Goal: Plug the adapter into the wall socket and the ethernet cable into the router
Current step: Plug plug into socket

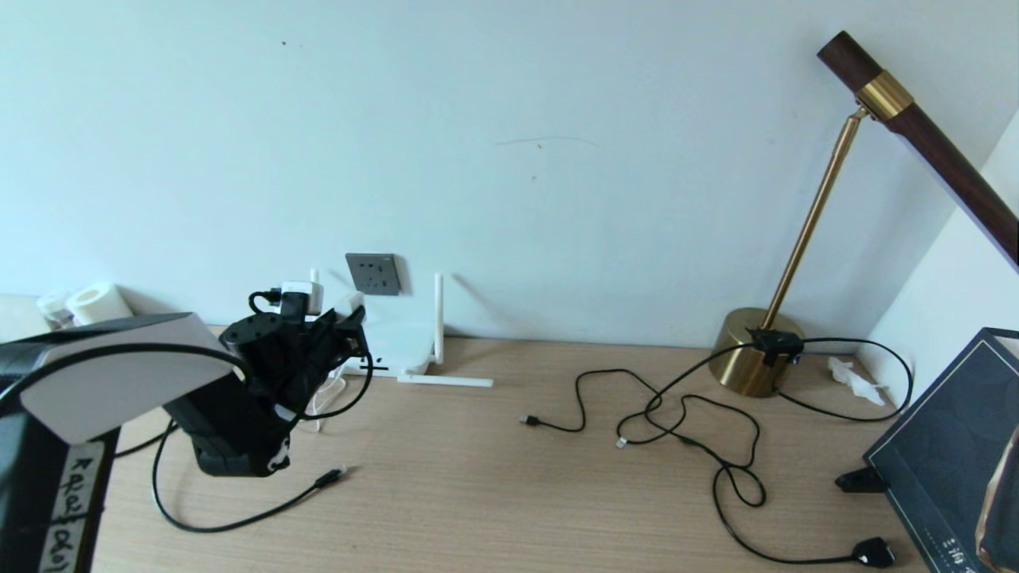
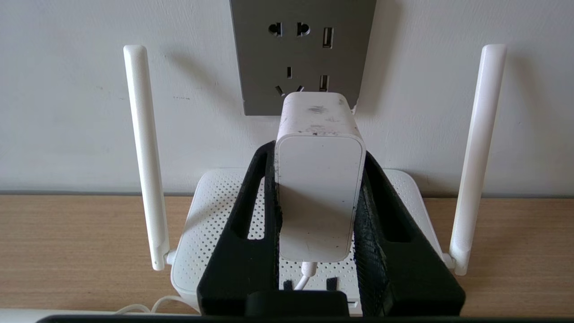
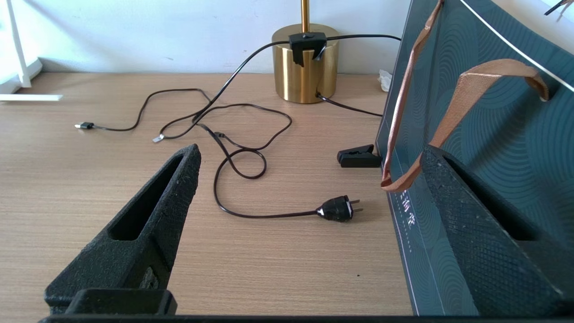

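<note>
My left gripper (image 2: 317, 153) is shut on the adapter (image 2: 318, 188), a white rounded block with a thin white cord at its rear. It is held level, facing the dark grey wall socket (image 2: 305, 54), and its front end covers the plate's lower edge; I cannot tell whether they touch. Below lies the white router (image 2: 215, 211), with an upright antenna (image 2: 143, 148) on each side. In the head view the left gripper (image 1: 344, 317) is at the wall socket (image 1: 372, 273), over the router (image 1: 402, 346). The ethernet cable (image 1: 239, 521) loops on the desk and ends in a loose plug (image 1: 330, 477). My right gripper (image 3: 311, 154) is open over bare desk.
A brass lamp (image 1: 752, 362) stands at the back right, its black cords (image 1: 716, 461) sprawling over the desk to a loose two-pin plug (image 3: 336, 208). A dark bag (image 3: 471, 112) with tan handles and a black clip (image 3: 358, 157) are beside the right gripper. Paper rolls (image 1: 95, 302) stand at the far left.
</note>
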### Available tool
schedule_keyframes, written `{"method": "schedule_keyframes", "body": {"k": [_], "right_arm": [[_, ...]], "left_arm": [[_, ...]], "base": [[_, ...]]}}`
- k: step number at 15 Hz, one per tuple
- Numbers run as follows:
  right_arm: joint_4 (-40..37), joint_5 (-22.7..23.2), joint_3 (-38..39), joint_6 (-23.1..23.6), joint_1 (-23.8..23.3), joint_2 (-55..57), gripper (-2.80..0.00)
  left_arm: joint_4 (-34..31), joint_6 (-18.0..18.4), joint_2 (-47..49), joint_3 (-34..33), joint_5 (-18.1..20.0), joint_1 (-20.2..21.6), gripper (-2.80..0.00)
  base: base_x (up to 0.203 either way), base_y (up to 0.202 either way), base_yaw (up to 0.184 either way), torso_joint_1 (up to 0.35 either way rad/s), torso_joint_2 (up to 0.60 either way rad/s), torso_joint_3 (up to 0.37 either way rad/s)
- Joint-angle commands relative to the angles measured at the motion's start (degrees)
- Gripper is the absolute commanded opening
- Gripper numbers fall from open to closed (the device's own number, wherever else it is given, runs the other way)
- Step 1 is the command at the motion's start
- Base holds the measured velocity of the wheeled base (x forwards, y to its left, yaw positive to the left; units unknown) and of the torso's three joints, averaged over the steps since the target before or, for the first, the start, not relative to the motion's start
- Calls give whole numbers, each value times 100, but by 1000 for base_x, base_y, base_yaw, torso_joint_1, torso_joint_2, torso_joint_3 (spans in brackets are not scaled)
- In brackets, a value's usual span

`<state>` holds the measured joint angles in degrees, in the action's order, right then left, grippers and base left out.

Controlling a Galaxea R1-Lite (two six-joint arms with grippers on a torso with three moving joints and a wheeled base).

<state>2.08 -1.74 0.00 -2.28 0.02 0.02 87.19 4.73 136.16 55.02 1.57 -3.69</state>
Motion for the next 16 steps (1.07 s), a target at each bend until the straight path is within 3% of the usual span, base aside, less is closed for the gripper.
{"method": "schedule_keyframes", "body": {"k": [1, 16], "right_arm": [[2, -2, 62, -1, 6, -2, 0], [2, -2, 62, -1, 6, -2, 0]], "left_arm": [[48, 10, 62, 156, 9, 0, -280], [48, 186, 377, 887, 1, -44, -280]], "base": [[0, 0, 0, 0, 0, 0], [0, 0, 0, 0, 0, 0]]}}
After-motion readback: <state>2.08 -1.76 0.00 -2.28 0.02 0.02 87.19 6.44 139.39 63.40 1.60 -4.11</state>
